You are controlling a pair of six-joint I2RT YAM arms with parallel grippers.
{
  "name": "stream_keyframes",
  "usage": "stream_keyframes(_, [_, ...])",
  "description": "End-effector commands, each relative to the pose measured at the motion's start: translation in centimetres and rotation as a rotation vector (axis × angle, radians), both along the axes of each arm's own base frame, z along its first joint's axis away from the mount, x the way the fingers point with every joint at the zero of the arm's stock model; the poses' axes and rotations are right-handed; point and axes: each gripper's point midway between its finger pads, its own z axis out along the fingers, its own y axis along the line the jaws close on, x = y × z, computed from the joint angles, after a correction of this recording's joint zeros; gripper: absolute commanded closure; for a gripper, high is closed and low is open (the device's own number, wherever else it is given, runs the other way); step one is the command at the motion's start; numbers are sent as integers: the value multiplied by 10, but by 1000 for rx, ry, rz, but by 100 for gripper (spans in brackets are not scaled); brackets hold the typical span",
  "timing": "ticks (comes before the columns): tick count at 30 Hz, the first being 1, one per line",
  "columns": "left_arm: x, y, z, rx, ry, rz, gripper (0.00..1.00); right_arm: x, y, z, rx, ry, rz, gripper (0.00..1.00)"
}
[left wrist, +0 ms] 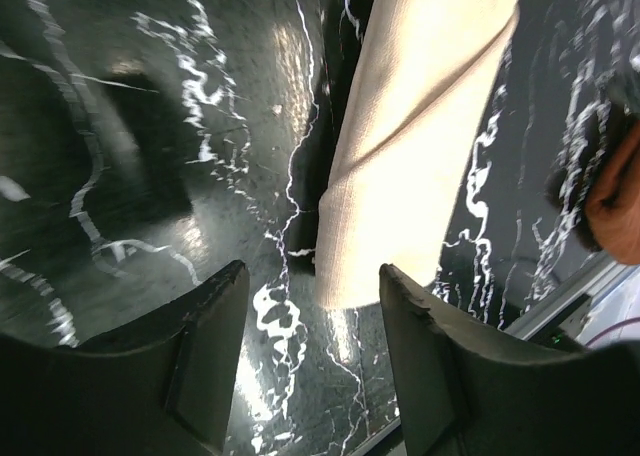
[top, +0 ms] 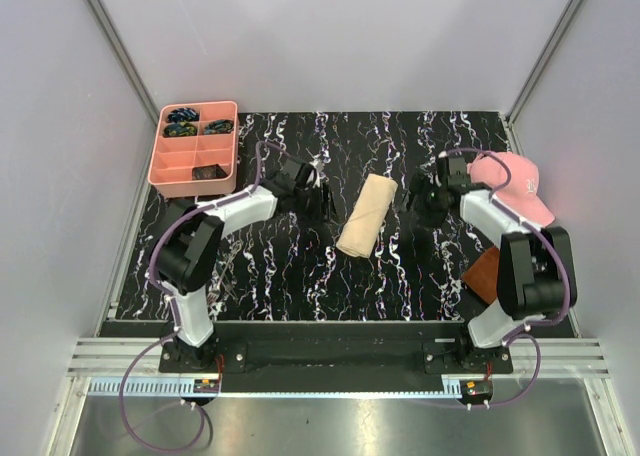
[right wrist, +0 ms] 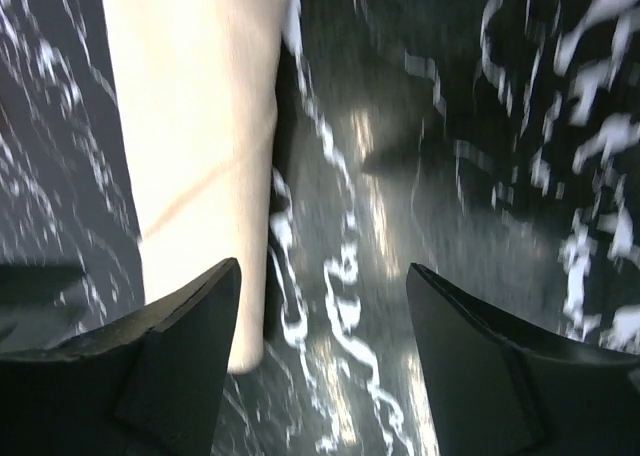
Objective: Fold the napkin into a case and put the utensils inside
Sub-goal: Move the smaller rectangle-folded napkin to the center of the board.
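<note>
The napkin lies lengthwise, near-to-far, between the left gripper and right gripper, both open, empty and equally near.

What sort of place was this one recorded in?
Most likely a lab robot test cell: plain grey wall panels in aluminium framing enclose a black white-veined marble-patterned tabletop, and two robot arms are mounted on a metal rail at its near edge.

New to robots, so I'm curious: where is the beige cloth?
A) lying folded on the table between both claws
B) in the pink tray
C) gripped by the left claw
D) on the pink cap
A: the napkin lies folded on the table, between the open left gripper and right gripper, neither holding it.
</note>
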Motion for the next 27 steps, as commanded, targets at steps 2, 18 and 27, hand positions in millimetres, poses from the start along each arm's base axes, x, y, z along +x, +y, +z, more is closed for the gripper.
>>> stream_keyframes(2, [-6,-37,-4,-64,4,-90,45,-36,9,18,63,-13,56,22])
stream_keyframes(18, [16,-148,-27,-185,56,-142,64,-33,-28,84,-64,-153,-20,18])
stream_keyframes(27, [30,-225,-14,-284,57,-170,54,-32,-46,96,-106,-172,-39,16])
